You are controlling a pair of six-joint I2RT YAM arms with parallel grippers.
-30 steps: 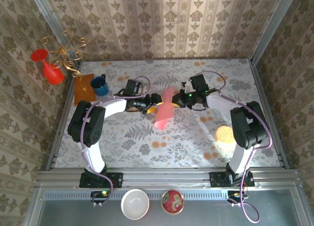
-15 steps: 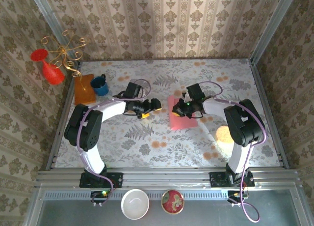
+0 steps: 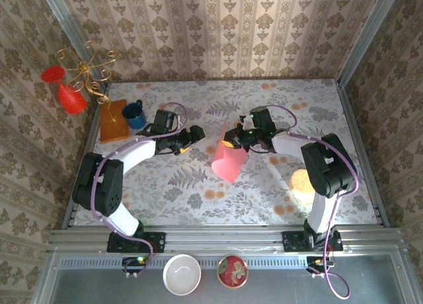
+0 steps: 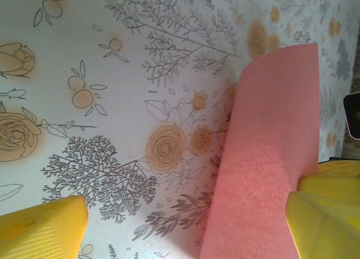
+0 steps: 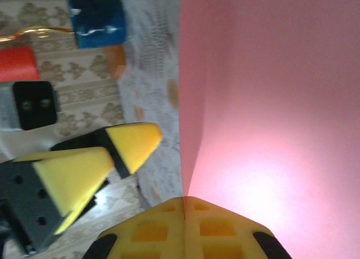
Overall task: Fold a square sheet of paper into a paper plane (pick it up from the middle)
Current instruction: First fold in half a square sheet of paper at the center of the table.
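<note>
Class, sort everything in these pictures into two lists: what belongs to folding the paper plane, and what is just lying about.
Belongs to the job: pink paper, pinched by the shut right claw; open left claw nearby.
Just lying about: blue mug, orange board, red vase, gold wire stand, white bowl, red patterned bowl, round pale yellow disc.

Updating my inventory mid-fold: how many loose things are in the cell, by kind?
pink paper sheet: 1
bowls: 2 (white bowl, red patterned bowl)
blue mug: 1
red vase: 1
orange-brown board: 1
gold wire stand: 1
round pale yellow disc: 1
total: 8
</note>
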